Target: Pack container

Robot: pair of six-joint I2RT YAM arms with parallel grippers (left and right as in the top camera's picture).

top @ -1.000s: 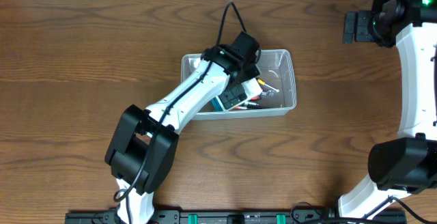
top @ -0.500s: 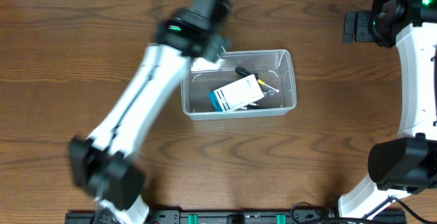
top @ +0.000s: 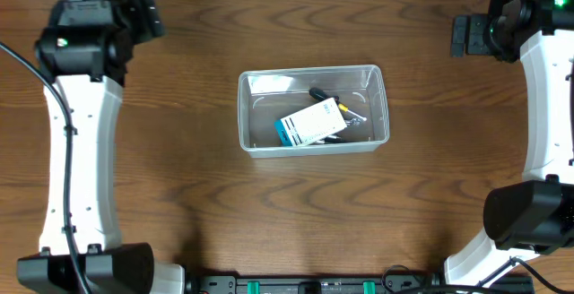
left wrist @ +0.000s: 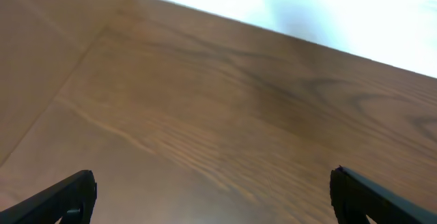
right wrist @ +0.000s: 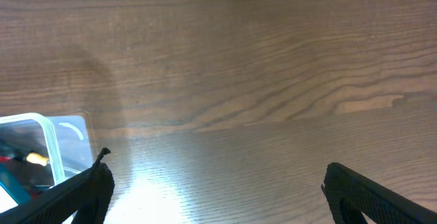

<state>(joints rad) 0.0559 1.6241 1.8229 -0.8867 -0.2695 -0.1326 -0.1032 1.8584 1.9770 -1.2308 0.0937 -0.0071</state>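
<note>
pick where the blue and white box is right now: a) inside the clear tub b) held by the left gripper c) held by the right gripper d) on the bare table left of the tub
a: the blue and white box lies inside the clear tub, within its walls, with small tools beside it.

Brown wood-grain table (top: pixel 179 186), with the clear plastic container (top: pixel 309 148) flat on it near the middle.

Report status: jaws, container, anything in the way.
Left jaws open, empty; right jaws open, empty. Container uncovered, holding box and small tools. Nothing over it.
</note>
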